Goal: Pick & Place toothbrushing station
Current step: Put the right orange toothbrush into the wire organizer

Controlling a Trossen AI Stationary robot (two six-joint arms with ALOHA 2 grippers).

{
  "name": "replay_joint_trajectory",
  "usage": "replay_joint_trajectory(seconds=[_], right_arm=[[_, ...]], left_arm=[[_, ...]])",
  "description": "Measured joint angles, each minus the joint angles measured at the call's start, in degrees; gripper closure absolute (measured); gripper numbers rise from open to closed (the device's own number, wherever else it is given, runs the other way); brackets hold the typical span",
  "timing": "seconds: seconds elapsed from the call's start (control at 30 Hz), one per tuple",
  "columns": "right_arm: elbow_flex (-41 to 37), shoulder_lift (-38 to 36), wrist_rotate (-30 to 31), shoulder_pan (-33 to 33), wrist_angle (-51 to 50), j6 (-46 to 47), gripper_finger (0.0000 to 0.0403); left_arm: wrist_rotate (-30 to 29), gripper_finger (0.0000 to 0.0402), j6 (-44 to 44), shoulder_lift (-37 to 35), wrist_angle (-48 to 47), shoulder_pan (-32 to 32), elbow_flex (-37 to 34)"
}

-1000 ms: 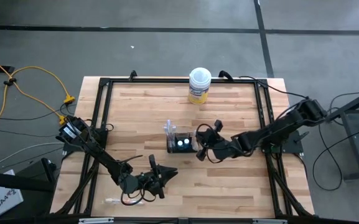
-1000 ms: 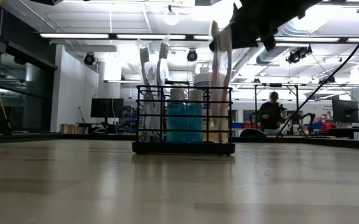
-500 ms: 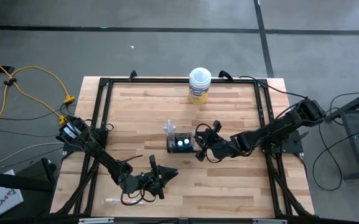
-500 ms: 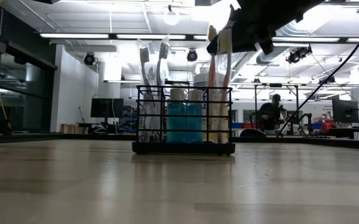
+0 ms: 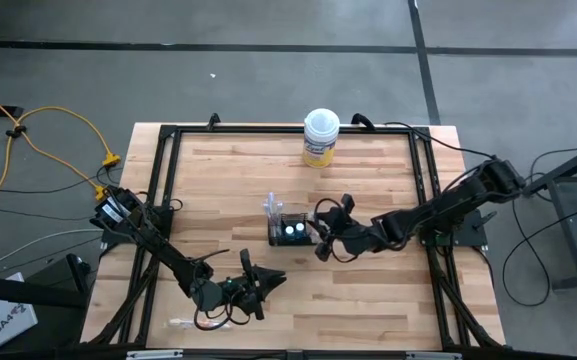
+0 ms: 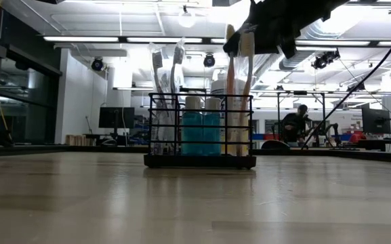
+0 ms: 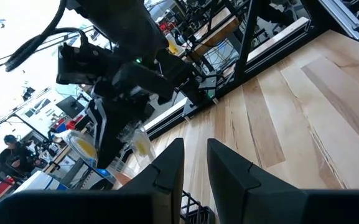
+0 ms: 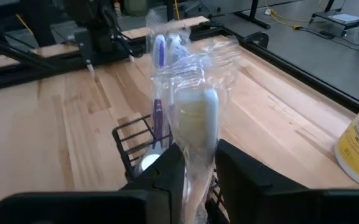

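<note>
Right pincer [image 8: 195,168] loosened around wrapped toothbrush [image 8: 195,118], now lower in holder [image 6: 200,129]; wood table [image 5: 368,300], lab behind.

- A pale wooden table [image 5: 228,185] with a black metal frame along its edges.
- The black wire-mesh holder [image 5: 292,229] stands near the table's middle.
- A white-lidded yellow tub [image 5: 320,137] stands at the far edge.
- A small pale item [image 5: 181,323], too small to identify, lies by the near left edge.
</note>
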Motion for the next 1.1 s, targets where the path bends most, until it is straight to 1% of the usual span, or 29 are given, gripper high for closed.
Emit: replay_joint_trajectory(seconds=[0.27, 0.4, 0.5, 0.63, 0.8, 1.1], right_arm=[[0.04, -3.1, -2.5, 0.02, -0.45, -0.13, 0.0293], [0.09, -3.23, -2.76, 0.0, -1.17, -0.05, 0.028], [0.09, -3.22, -3.25, -0.06, -3.1, 2.25, 0.0274], [0.09, -3.2, -5.45, -0.78, -5.23, 4.85, 0.0272], [0.09, -3.2, -5.65, -0.91, -3.5, 3.94, 0.0272], [0.09, -3.2, -5.65, -1.05, -3.36, 3.69, 0.0272]], left_arm=[[0.0, 0.0338, 0.0, 0.0, 0.0, 0.0, 0.02], [0.02, 0.0338, 0.0, 0.0, 0.0, 0.0, 0.01], [0.03, 0.0338, 0.0, 0.0, 0.0, 0.0, 0.01], [0.04, 0.0338, 0.0, 0.0, 0.0, 0.0, 0.0], [0.02, 0.0338, 0.0, 0.0, 0.0, 0.0, 0.0], [0.02, 0.0338, 0.0, 0.0, 0.0, 0.0, 0.0]])
